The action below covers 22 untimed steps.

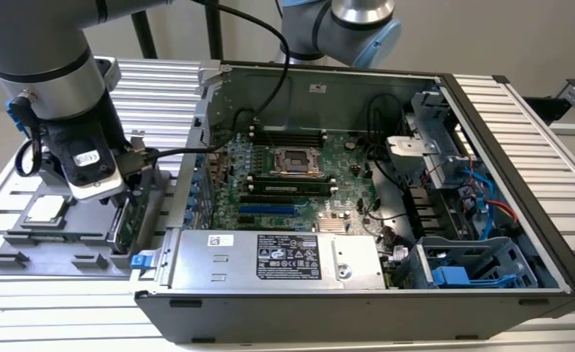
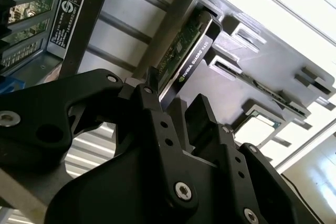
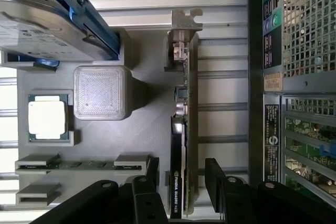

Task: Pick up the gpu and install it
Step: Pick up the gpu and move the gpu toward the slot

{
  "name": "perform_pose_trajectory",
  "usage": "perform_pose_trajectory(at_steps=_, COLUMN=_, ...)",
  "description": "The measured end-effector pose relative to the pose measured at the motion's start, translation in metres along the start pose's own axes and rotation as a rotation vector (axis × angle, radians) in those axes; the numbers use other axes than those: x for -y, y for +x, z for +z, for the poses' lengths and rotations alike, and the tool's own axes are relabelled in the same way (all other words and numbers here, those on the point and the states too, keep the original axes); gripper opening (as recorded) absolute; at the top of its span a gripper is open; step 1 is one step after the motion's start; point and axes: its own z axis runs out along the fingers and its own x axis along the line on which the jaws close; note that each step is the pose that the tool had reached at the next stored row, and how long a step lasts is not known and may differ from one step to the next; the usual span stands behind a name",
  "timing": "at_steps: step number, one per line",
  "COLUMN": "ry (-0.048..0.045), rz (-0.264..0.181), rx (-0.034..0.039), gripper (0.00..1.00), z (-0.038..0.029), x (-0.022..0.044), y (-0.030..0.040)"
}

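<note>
**Step in hand.** The work is judged to be at the pick-up stage, with the grasp not yet made. Reading from the exterior view's left, the grey parts tray (image 1: 82,224) is lying on the slatted table (image 1: 268,341), and the small square CPU chip (image 1: 43,210) is sitting in its recess. Just beside that, toward the exterior view's right, the gripper (image 1: 131,194) is hanging over the tray's edge slot. The gpu (image 1: 126,224) is standing on its long edge in this slot. Further right, the computer case (image 1: 522,183) is lying open, and its blue expansion slot (image 1: 268,211) is showing bare, so installation is judged not to have begun.

**Gripper state.** The gripper is released. In both wrist views its fingers (image 3: 152,177) are straddling the card, one on each flat face, with a visible gap on either side.

**What the grasp calls for.** As a judgement, closing calls for the pads to meet the two faces squarely and evenly, because the card is thin and is standing upright. Any lift would call for a straight pull along the slot, so that the silver end bracket (image 3: 184,22) is not catching the tray wall.

**Arm pose.** The arm is reaching down from the exterior view's upper left. Its wrist is pointing downward at the tray, and its cables are trailing toward the case.
</note>
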Motion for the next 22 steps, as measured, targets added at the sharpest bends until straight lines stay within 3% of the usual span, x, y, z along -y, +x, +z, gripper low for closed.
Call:
perform_pose_trajectory(at_steps=9, ry=-0.0002, rz=0.0, rx=0.0003, gripper=1.0, z=0.0008, x=0.0, y=0.0)
perform_pose_trajectory(at_steps=22, ry=-0.0004, rz=0.0, rx=0.0045, gripper=1.0, z=0.0096, x=0.0004, y=-0.0001)
